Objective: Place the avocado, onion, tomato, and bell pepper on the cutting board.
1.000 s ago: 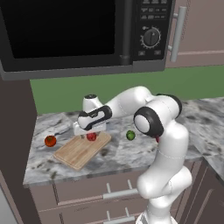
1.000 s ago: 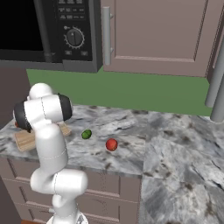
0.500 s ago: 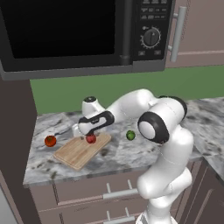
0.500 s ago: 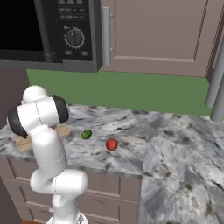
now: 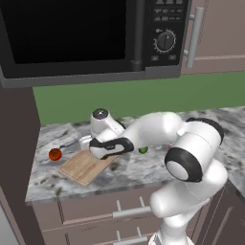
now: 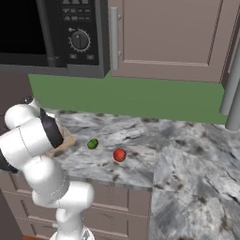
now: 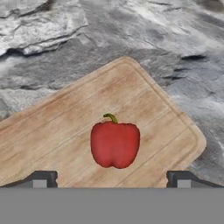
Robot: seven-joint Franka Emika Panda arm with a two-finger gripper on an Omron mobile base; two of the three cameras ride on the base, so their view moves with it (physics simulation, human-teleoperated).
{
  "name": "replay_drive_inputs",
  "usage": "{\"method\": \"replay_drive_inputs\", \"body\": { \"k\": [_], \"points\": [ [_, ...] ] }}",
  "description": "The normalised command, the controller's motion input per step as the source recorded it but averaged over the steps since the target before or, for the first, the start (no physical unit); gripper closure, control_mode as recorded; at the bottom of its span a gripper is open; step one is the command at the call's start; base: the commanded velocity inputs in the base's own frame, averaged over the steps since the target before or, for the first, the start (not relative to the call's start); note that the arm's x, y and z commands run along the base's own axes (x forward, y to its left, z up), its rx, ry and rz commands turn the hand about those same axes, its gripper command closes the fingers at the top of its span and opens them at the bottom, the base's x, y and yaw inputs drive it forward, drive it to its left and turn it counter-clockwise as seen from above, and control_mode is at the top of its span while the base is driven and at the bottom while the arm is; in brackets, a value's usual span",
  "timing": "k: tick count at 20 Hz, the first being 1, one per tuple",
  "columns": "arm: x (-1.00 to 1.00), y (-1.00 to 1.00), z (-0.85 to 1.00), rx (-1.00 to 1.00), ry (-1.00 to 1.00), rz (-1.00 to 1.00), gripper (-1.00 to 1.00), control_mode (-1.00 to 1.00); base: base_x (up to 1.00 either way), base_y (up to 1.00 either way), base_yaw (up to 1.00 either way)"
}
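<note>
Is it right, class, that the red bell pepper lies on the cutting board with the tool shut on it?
Not quite. The bell pepper does lie on the cutting board, but the tool is open, its tips apart either side of the pepper without touching, as the hand view shows.

Grey marble bench [image 6: 187, 154] with a few bits scattered on it

The cutting board [image 5: 83, 166] lies flat near the left end, a red ball [image 5: 55, 154] just off its left. The avocado [image 6: 93, 144] and another red ball [image 6: 119, 154] sit near each other further right.

Light was even and soft, shadows faint; the rendered pictures looked slightly blurred, without glare or distortion.
</note>
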Motion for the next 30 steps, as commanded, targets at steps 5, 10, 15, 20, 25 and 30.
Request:
{"method": "replay_drive_inputs", "body": {
  "k": [5,10,15,20,25,30],
  "points": [
    [-0.47,-0.09,0.85,0.0,-0.17,0.0,-1.0,-1.0,0.0,0.0,0.0],
    [-0.47,0.0,0.97,0.0,-0.05,0.0,-1.0,-1.0,0.0,0.0,0.0],
    [-0.48,0.01,0.93,0.03,0.0,0.0,-1.0,-1.0,0.0,0.0,0.0],
    [-0.32,0.23,0.5,0.01,0.09,0.0,-1.0,-1.0,0.0,0.0,0.0],
    [-0.29,0.23,0.41,0.0,0.08,0.0,-1.0,-1.0,0.0,0.0,0.0],
    [-0.29,0.2,0.03,0.0,-0.02,0.02,-1.0,-1.0,0.0,0.0,0.0]
  ]
}}
